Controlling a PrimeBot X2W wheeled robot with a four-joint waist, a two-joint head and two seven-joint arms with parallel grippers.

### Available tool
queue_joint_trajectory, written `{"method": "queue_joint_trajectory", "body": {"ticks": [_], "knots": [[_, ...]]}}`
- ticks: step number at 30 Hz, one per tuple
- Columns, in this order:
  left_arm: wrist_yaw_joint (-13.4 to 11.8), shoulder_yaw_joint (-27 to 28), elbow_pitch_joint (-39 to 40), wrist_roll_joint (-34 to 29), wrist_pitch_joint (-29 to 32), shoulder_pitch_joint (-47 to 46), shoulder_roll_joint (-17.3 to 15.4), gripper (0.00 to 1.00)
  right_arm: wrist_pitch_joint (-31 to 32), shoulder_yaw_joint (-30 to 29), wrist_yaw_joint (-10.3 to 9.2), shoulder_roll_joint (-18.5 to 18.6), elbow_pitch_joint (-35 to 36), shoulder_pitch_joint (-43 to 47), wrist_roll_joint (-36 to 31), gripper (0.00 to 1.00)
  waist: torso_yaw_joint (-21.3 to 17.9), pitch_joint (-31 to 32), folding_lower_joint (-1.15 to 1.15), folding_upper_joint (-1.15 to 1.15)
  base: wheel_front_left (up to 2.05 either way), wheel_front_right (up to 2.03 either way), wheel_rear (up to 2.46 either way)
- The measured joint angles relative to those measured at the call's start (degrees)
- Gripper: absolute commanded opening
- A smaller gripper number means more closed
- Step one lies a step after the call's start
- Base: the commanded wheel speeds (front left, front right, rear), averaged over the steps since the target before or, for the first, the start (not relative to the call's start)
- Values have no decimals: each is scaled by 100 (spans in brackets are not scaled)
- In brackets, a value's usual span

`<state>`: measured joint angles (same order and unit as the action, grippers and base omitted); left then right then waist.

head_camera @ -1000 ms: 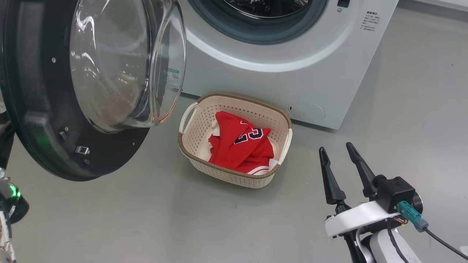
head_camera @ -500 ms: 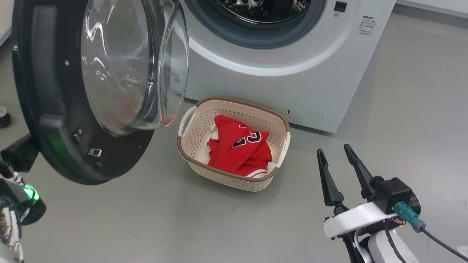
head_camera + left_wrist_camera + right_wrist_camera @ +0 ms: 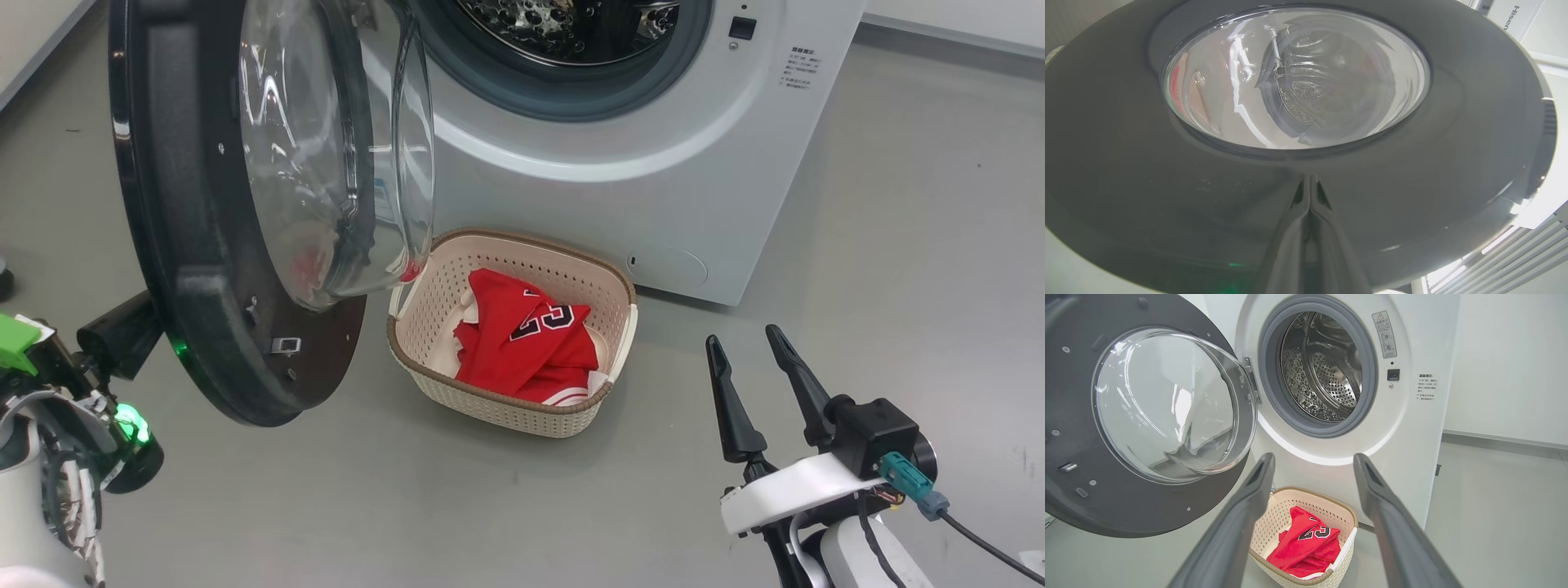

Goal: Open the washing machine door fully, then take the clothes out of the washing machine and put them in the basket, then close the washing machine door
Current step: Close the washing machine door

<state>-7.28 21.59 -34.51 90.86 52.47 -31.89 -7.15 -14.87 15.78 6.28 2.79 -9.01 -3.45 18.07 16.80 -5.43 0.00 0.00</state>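
At the far left the left claw (image 3: 1309, 192) has its two fingers pressed together with nothing between them. In the left wrist view its tips appear to rest on the glossy black outer face of the washing machine door (image 3: 204, 245), just below the bulging glass window (image 3: 326, 163). A shut claw makes a blunt pusher, which suits swinging the door closed, and I judge that to be the step in hand.

The door stands out from the cabinet on its hinge, at a slant to the head camera, with its lower rim hanging beside the basket's left end. The cream basket (image 3: 506, 402) sits on the floor just in front of the washing machine (image 3: 620, 188), close under the opening so that clothes need only a short drop. The red jersey (image 3: 522, 343) lies crumpled inside it, numerals up. No red shows in the visible part of the steel drum (image 3: 1327, 375), so the unloading looks done.

To the right the right claw (image 3: 744, 337) hangs with its fingers spread wide and empty, well apart from the basket and out of the door's path.

Everything rests on a smooth grey floor (image 3: 898, 245) — matt, faintly scuffed. A pale wall (image 3: 1506, 363) with a grey skirting runs behind the machine.
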Motion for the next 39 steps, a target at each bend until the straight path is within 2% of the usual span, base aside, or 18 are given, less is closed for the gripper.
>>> {"method": "queue_joint_trajectory", "body": {"ticks": [9,20,39], "knots": [[0,-26,280,59,98,207,202,0,0,12,-41,0,0,0,9,100,-189,1,0,0,0,0,0],[0,-87,539,191,168,419,421,0,1,43,-47,-1,1,0,57,100,-600,34,0,0,0,0,0],[0,-237,731,470,21,577,519,0,0,116,-103,-1,43,2,57,100,-1575,-2,0,0,0,0,0]]}}
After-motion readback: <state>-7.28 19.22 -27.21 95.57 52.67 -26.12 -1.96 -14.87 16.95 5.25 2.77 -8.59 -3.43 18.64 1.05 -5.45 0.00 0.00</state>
